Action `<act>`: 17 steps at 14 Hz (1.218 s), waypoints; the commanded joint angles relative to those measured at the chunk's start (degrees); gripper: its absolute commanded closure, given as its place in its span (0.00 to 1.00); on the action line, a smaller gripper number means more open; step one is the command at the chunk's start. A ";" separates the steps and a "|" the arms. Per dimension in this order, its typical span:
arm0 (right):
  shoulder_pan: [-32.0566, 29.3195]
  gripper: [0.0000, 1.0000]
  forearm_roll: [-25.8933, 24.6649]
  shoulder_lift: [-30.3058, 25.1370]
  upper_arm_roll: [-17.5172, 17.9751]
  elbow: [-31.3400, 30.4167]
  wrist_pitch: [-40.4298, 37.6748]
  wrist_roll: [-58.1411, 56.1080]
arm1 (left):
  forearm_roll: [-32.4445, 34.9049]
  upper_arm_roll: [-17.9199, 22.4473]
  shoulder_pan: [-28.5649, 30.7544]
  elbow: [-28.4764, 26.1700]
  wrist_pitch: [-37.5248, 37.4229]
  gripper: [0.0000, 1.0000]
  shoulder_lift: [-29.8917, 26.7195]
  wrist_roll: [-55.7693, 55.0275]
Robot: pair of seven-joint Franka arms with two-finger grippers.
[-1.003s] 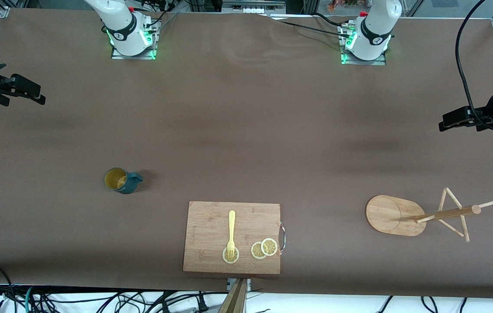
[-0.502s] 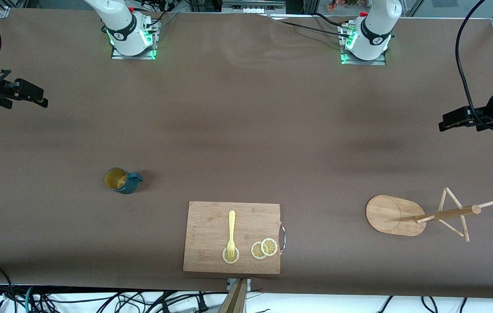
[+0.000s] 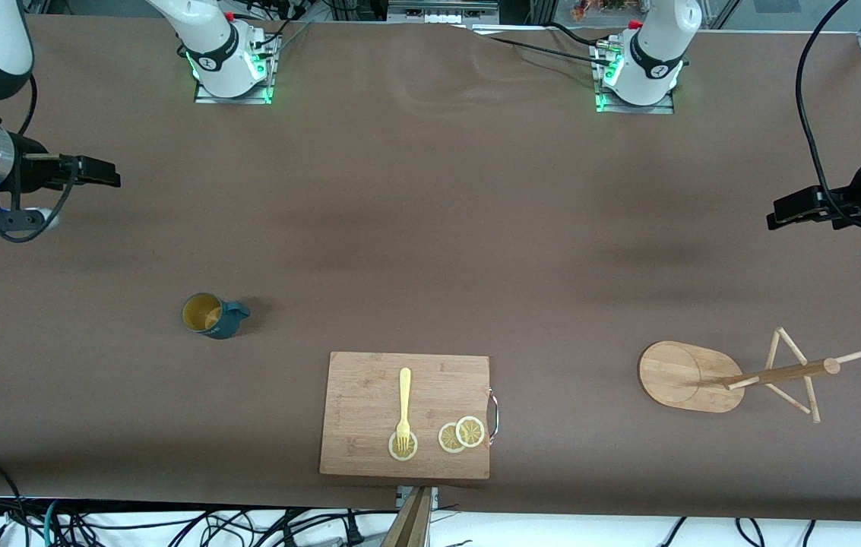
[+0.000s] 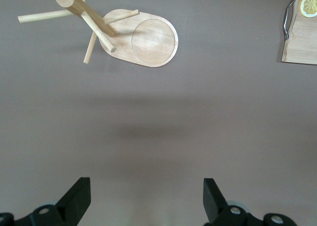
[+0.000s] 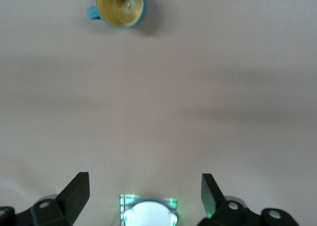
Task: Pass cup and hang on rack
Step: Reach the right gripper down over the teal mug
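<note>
Nothing done yet: cup [image 3: 210, 315] sits on table, rack [image 3: 734, 374] bare. Right gripper [image 3: 99, 173] & left gripper [image 3: 783, 211] both wide open, empty, w/ pick, pass & hang all left

Both arms ran off the front view's sides, so their upper links were cut away. In the left wrist view the board [image 4: 301, 40] was clipped at the edge, one lemon slice [image 4: 308, 6] partly lost. The rack [image 4: 148, 41] lost a peg tip at the frame edge.
</note>
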 commanded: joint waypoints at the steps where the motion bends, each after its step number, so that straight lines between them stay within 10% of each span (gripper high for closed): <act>1: 0.27 0.00 -0.95 -3.25 -0.08 -6.57 7.79 2.15 | 1.26 0.25 -0.35 2.05 -0.42 0.00 0.98 0.69; 6: 0.45 0.00 -0.60 -3.35 0.97 -18.43 33.16 4.19 | 1.26 0.16 -0.44 2.05 -0.51 0.00 0.98 0.87; 17: 1.68 0.01 -0.51 12.30 1.32 -18.27 61.59 4.63 | 1.26 0.07 -1.23 1.87 -0.51 0.00 1.07 1.22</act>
